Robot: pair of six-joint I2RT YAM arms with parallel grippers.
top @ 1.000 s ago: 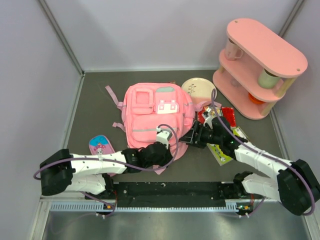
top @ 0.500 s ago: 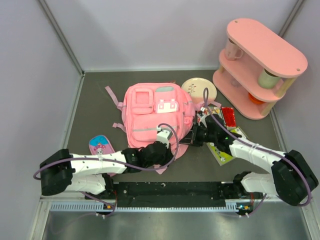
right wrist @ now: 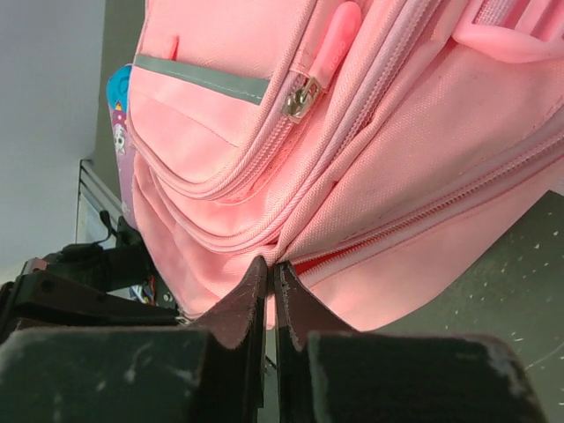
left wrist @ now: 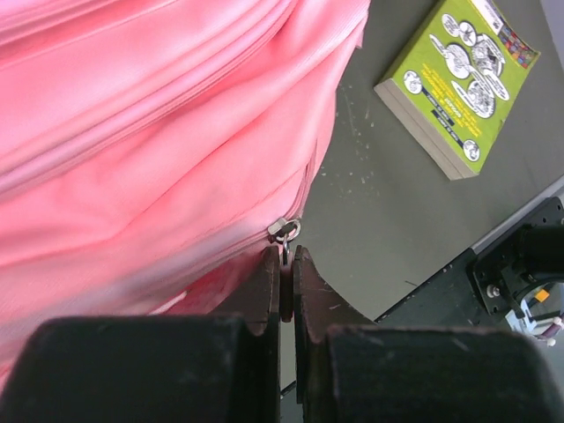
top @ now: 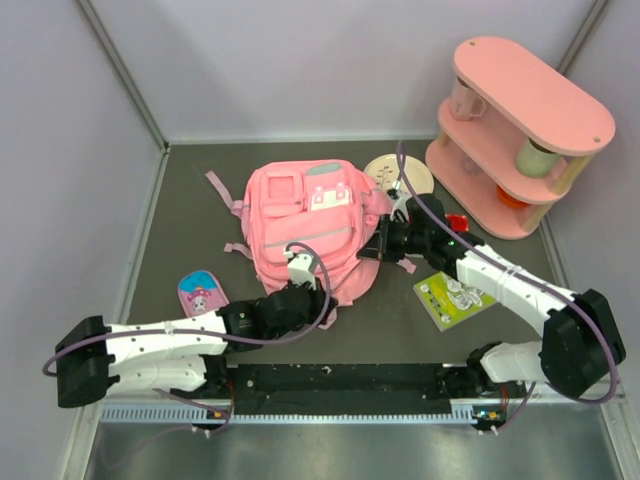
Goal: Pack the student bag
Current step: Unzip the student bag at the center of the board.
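Left wrist: hand (left wrist: 282, 257) on zipper pull (left wrist: 284, 233)

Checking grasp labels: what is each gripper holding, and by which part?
Left gripper pinches the student bag's zipper pull. Right gripper pinches its fabric edge by the main zipper.

We log the student bag (top: 305, 225) mid-table (top: 190, 200), pouch (top: 200, 294) at its left, booklet (top: 455, 298) right, plate (top: 380, 172) behind.

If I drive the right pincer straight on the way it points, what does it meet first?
The student bag: the shut right pincer has its tips at the bag's side seam, so it would press straight into the pink fabric. Whether it grips anything there is unclear.
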